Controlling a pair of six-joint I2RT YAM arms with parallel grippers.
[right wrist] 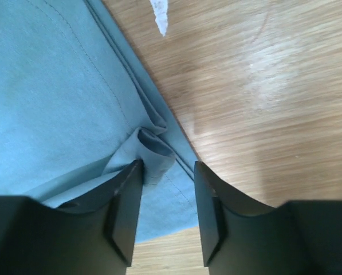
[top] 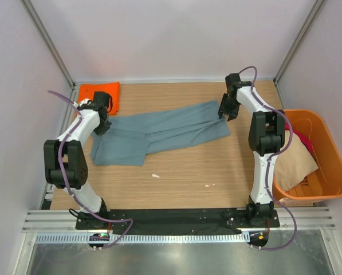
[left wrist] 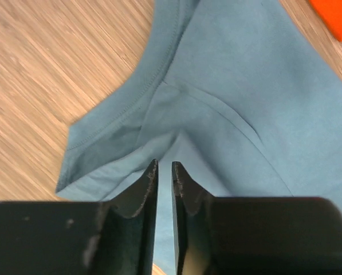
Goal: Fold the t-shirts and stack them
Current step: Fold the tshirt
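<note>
1. grey-blue t-shirt: soft matte knit, lying across the middle of the wood-grain table in a long, loosely folded band, wider at its left end; the left wrist view shows a curved neckline with double stitching
2. orange t-shirt: bright, folded flat into a rectangle at the far left corner of the table, just beyond the grey-blue one
3. tub: rigid glossy orange plastic with rounded corners, off the table's right edge; crumpled beige cloth and a bit of red cloth inside
4. white scrap: small and torn, on bare wood beside the shirt's hem
5. left gripper: arm bent at the elbow, wrist tipped down over the shirt's left end near the neckline; black fingers a thin slit apart, released, with a cloth ridge running up to the tips
6. right gripper: arm standing tall, reaching to the shirt's far right corner; jaws clearly parted, released, with a small curl of stitched hem between the fingers
</note>
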